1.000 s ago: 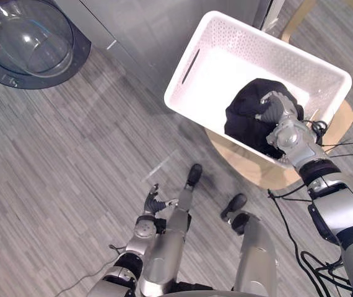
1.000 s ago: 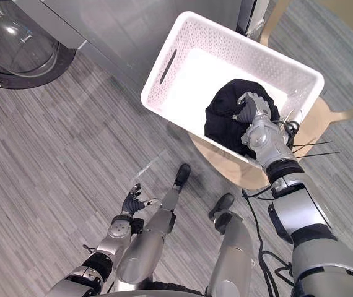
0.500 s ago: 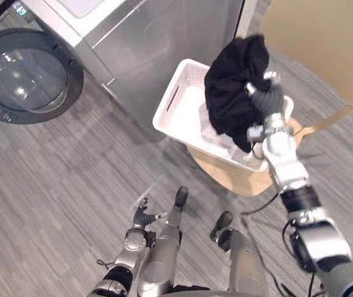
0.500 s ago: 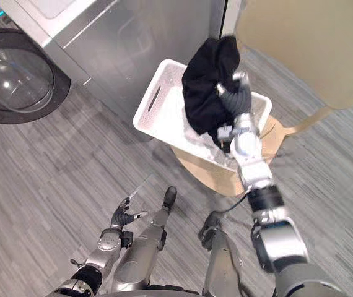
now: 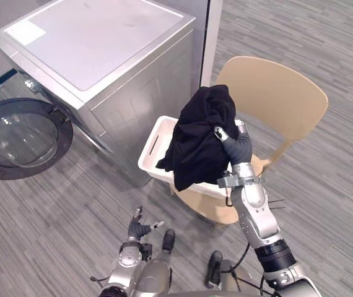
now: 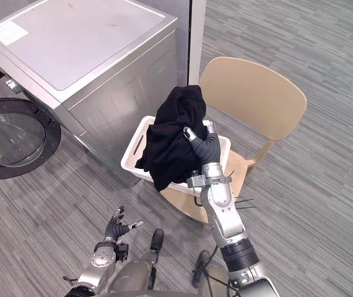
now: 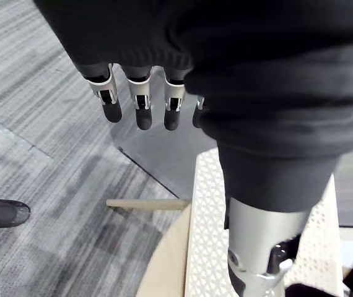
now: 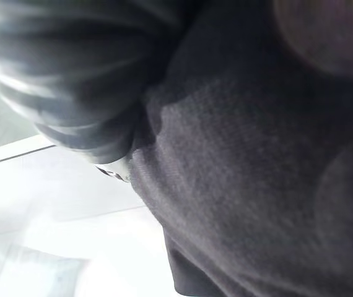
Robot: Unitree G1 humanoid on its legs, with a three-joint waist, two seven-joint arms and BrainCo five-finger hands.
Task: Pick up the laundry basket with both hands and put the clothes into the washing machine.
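Gripping hand: right hand, fingers closed round crumpled black cloth garment
Basket: white perforated plastic laundry basket, below garment
Left hand: fingers spread, nothing held

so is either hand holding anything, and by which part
The right hand grips the black garment by bunched cloth at its side; the left hand holds nothing.

I see black clothes, a white lattice-perforated basket and a tan chair. The washing machine is silver-grey; the floor grey, finely streaked.
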